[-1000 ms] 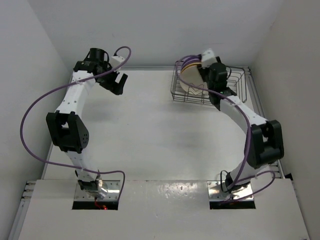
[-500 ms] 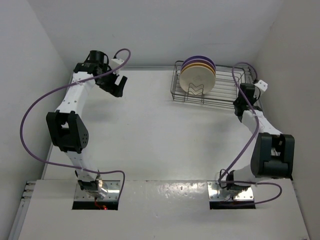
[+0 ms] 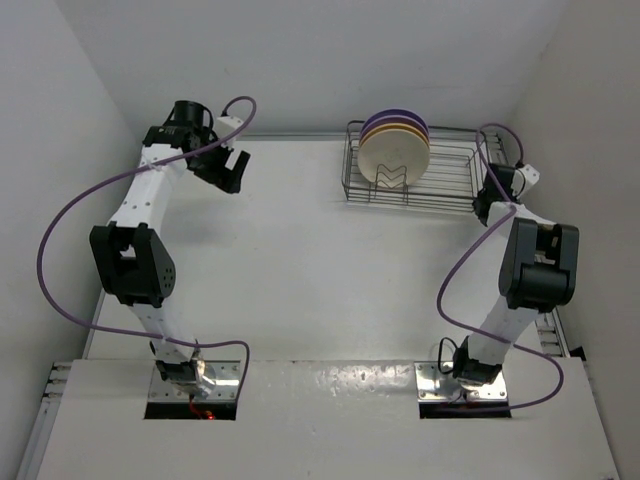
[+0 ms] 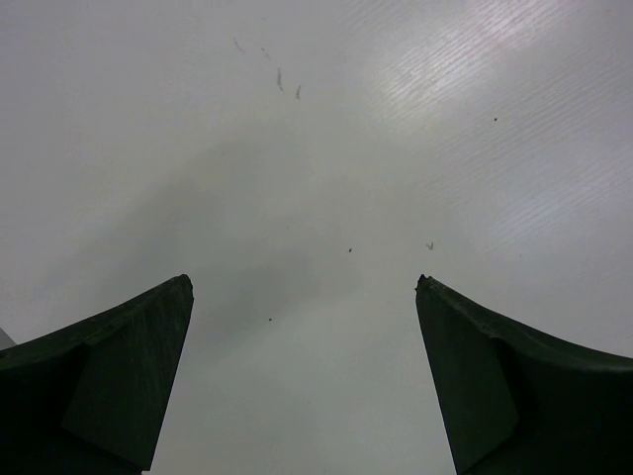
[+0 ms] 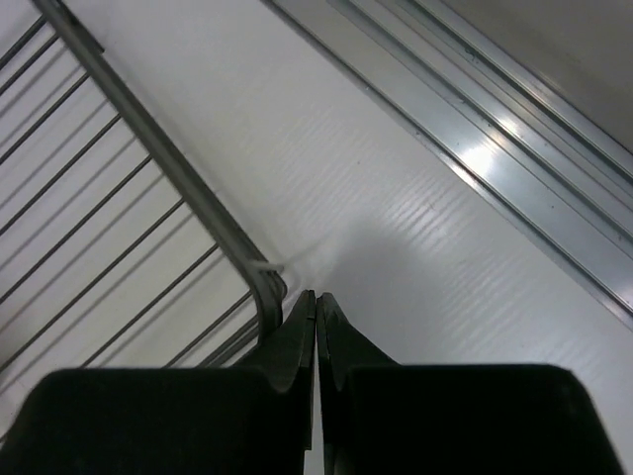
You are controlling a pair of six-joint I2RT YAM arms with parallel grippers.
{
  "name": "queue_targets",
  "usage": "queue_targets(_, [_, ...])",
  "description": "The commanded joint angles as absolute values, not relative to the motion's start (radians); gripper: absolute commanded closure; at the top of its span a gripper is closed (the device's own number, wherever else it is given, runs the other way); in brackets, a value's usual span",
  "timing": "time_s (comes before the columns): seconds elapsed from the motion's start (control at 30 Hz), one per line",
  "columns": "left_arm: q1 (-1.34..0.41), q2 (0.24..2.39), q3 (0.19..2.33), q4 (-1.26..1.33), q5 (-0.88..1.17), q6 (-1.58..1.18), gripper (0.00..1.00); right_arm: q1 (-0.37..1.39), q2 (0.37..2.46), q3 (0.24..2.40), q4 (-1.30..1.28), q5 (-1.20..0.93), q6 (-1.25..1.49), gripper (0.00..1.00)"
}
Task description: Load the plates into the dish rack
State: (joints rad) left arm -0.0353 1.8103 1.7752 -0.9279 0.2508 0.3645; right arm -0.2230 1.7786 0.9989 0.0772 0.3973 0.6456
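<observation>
Overhead: plates [image 3: 394,155] upright in dish rack [image 3: 455,186]; right wrist: its corner

I log, front of stack: cream-white plate [image 3: 393,158]; behind it an orange-yellow plate [image 3: 396,127]; rearmost, lavender purple plates [image 3: 396,115]. Dish rack [image 3: 452,172]: grey wire, zigzag dividers. Table [image 3: 300,260]: plain white, faintly ribbed. Left gripper [image 4: 304,287]: dark greenish black. Right gripper [image 5: 316,297]: black. Arms [image 3: 140,200]: white, black joints. Cables [image 3: 70,208]: purple. Rail [image 5: 475,158]: silver.

no readable text, no labels, no numbers anywhere
</observation>
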Motion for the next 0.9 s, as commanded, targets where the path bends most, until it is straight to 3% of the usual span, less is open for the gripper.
queue_targets(0.0, [-0.011,1.752,1.773,-0.911,0.239,0.356,0.00,-0.241,1.815,1.069,0.193,0.422,0.689,1.00])
queue_targets(0.17, [-0.011,1.752,1.773,-0.911,0.230,0.356,0.00,-0.244,1.844,1.132,0.143,0.460,0.658,1.00])
queue_targets(0.33, [-0.011,1.752,1.773,-0.911,0.230,0.356,0.00,-0.252,1.827,1.068,0.340,0.393,0.586,1.00])
queue_targets(0.7, [0.000,1.750,1.734,-0.891,0.221,0.356,0.00,-0.253,1.735,1.008,0.276,0.406,0.574,1.00])
queue_targets(0.8, [0.018,1.741,1.711,-0.882,0.202,0.347,0.00,-0.259,1.595,0.895,0.256,0.434,0.587,0.66])
queue_targets(0.83, [0.018,1.741,1.710,-0.882,0.202,0.347,0.00,-0.265,1.563,0.867,0.255,0.427,0.592,0.46])
queue_targets(0.87, [0.028,1.732,1.697,-0.871,0.192,0.347,0.00,-0.270,1.534,0.789,0.252,0.375,0.592,0.17])
